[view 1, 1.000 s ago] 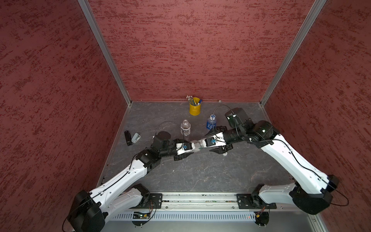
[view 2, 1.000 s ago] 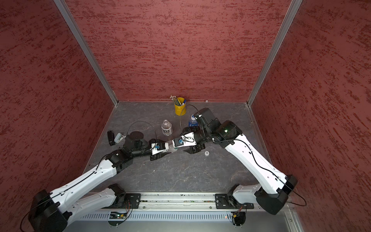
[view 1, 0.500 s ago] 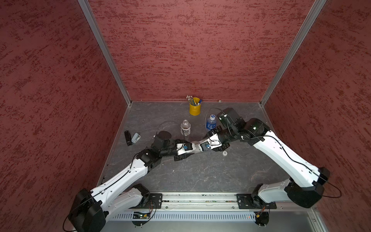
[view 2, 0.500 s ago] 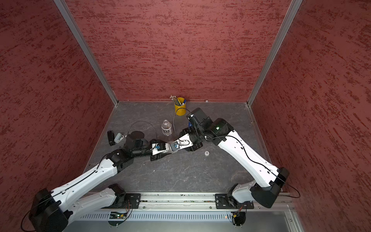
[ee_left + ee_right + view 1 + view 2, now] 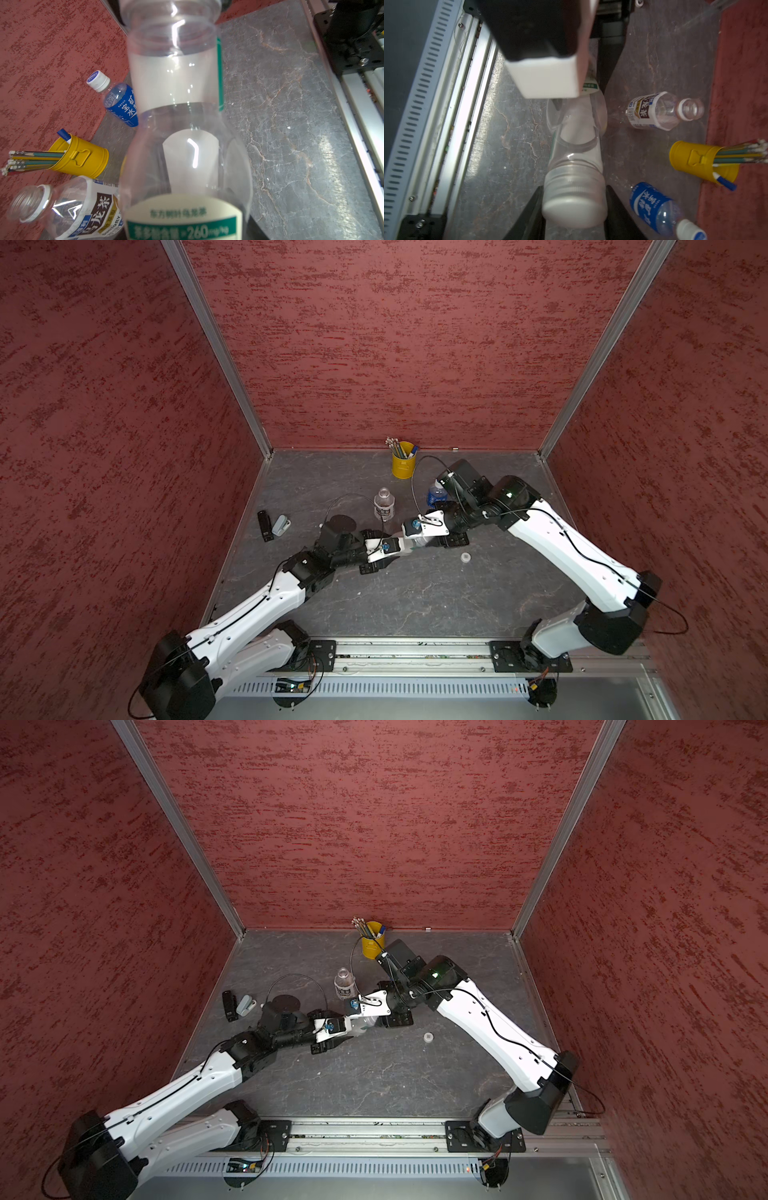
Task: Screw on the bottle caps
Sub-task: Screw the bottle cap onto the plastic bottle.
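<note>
The clear bottle with the green neck band (image 5: 411,544) is held tilted, neck end up, above the table between my two arms. My left gripper (image 5: 392,549) is shut on its base end, and the bottle (image 5: 176,93) fills the left wrist view. The wide white cap (image 5: 574,199) sits on its neck, with my right gripper (image 5: 574,209) shut on the cap, one black finger (image 5: 532,209) against each side. The blue-labelled bottle (image 5: 435,494) stands behind with its blue-and-white cap (image 5: 97,80) on. The white-labelled bottle (image 5: 383,504) stands with an open neck. A small white cap (image 5: 465,557) lies loose on the table.
A yellow pencil cup (image 5: 403,464) stands at the back wall. A black item (image 5: 264,525) and a grey item (image 5: 281,526) lie near the left wall. Red walls enclose three sides, and a metal rail (image 5: 415,651) runs along the front edge.
My right arm has swung left toward the held bottle, and its jaws have closed in around the wide white cap. The left arm has stayed put with the bottle.
</note>
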{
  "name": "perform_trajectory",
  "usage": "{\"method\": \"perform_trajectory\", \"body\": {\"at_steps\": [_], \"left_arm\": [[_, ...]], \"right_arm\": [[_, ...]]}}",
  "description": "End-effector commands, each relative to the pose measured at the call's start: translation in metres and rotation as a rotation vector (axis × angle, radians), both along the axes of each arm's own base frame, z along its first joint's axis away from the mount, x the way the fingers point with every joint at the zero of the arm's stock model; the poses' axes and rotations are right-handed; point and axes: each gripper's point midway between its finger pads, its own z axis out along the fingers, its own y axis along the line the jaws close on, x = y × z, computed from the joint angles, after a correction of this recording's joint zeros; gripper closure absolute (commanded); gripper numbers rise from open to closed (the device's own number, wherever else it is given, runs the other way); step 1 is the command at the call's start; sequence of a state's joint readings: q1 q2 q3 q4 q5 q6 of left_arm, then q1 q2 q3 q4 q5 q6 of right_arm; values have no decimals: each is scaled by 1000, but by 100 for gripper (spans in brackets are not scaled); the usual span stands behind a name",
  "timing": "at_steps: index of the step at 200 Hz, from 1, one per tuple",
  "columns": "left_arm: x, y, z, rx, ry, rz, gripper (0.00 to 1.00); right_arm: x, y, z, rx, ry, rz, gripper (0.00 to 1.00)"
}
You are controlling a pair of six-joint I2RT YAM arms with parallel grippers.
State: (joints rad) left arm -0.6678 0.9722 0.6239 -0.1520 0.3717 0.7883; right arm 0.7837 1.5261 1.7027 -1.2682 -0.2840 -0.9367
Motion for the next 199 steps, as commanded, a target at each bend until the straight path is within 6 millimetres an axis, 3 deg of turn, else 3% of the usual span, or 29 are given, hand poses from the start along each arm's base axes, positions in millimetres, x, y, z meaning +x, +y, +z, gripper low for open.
{"method": "perform_trajectory", "body": {"at_steps": [1, 34, 67, 92, 127, 148, 157, 178, 199], "left_arm": [[7, -15, 66, -143, -283, -1, 63], [6, -19, 64, -126, -390, 31, 63], [5, -19, 58, -101, -445, 56, 63], [3, -18, 54, -86, -462, 63, 63], [3, -18, 36, -31, -448, 58, 63], [1, -17, 27, -5, -419, 54, 63], [1, -15, 21, 17, -397, 53, 63], [3, -9, 8, 56, -322, 57, 63], [11, -1, 3, 59, -263, 92, 62]], "right_arm": [[-3, 9, -33, -26, 291, -329, 60], [14, 32, -26, 129, 691, -738, 60], [36, 46, 9, 466, 1085, -1017, 61], [57, 29, 16, 659, 1271, -1265, 62], [60, 15, 7, 749, 1435, -1516, 58], [60, 6, 20, 801, 1403, -1530, 54], [61, 3, 33, 833, 1316, -1467, 46], [60, -17, 51, 826, 1030, -1379, 28], [60, -43, 65, 772, 639, -1219, 13]]}}
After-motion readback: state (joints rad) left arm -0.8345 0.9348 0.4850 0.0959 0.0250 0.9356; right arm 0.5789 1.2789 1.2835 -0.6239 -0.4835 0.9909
